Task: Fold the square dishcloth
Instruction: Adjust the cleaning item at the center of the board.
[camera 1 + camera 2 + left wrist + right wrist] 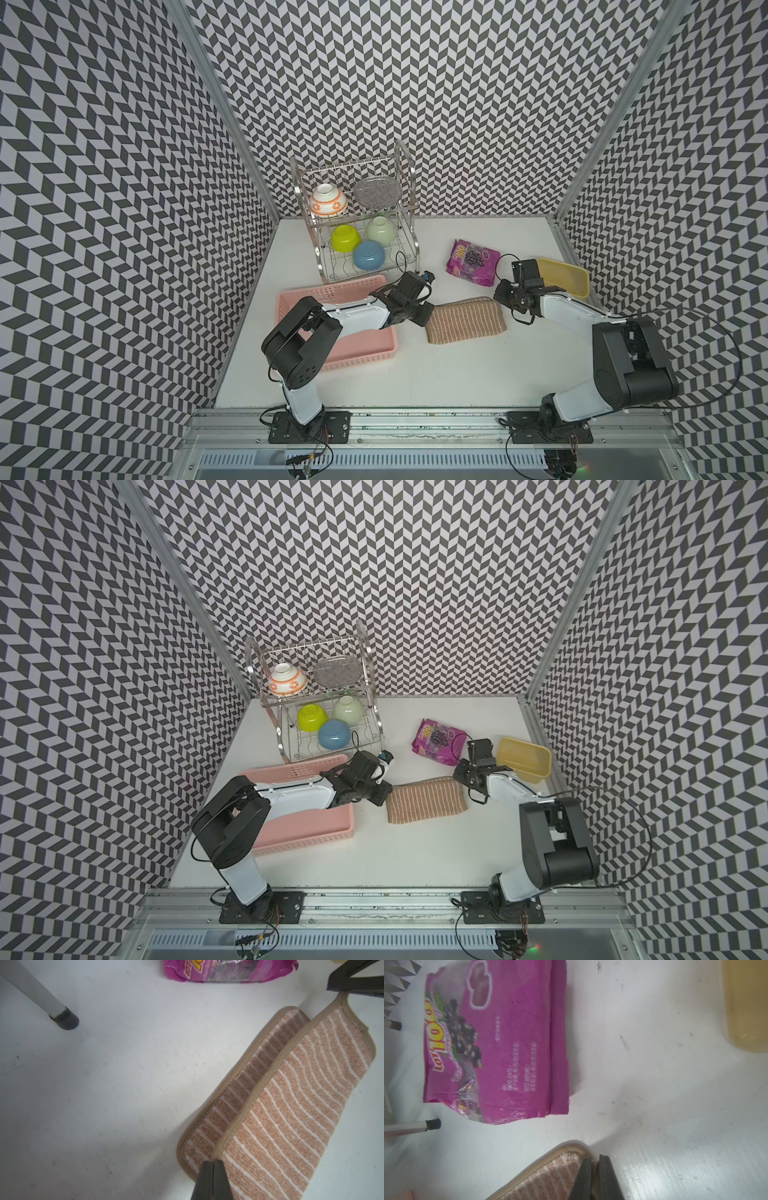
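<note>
Cloth: square dishcloth, doubled into a strip, just beside pink basket
Long axis: points away from the basket
Left gripper: clenched on its basket-side edge
Right gripper: pinching its far corner

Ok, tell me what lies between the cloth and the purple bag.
Nothing: only bare white table separates the cloth from the bag, clearest in the right wrist view.

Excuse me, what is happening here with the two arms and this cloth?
Two robot arms are folding the square dishcloth on the white table. It lies doubled over, the upper layer set back from the lower edge. The left gripper and right gripper each pinch a corner at opposite ends, jaws shut.
</note>
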Available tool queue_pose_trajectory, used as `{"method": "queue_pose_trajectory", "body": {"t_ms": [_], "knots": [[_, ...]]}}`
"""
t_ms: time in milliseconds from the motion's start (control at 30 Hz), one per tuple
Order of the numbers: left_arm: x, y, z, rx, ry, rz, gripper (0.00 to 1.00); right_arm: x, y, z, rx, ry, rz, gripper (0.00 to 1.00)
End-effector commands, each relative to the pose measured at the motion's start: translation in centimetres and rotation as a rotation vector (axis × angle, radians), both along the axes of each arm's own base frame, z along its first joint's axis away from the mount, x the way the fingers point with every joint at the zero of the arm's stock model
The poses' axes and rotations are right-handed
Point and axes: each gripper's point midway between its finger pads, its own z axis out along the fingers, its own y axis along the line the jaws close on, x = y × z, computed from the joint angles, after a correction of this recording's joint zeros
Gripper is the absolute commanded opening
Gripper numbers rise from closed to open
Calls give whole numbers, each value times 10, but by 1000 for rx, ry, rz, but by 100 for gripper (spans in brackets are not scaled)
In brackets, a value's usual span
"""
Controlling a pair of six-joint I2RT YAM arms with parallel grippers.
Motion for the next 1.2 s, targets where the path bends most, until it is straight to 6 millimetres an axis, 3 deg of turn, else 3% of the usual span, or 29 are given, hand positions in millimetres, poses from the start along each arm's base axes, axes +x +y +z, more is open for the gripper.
{"method": "queue_pose_trajectory", "body": {"t_ms": [0, 333, 667, 1167], "knots": [[-5, 4, 8, -32, 7, 13, 0, 11, 0, 26, -7, -76, 9, 10], [-1, 12, 16, -42, -20, 73, 0, 26, 22, 45, -3, -146, 85, 8], [3, 17, 6, -16, -13, 117, 0, 42, 41, 37, -7, -151, 126, 6], [7, 27, -11, 38, -1, 168, 0, 60, 41, 23, -35, -149, 106, 5]]}}
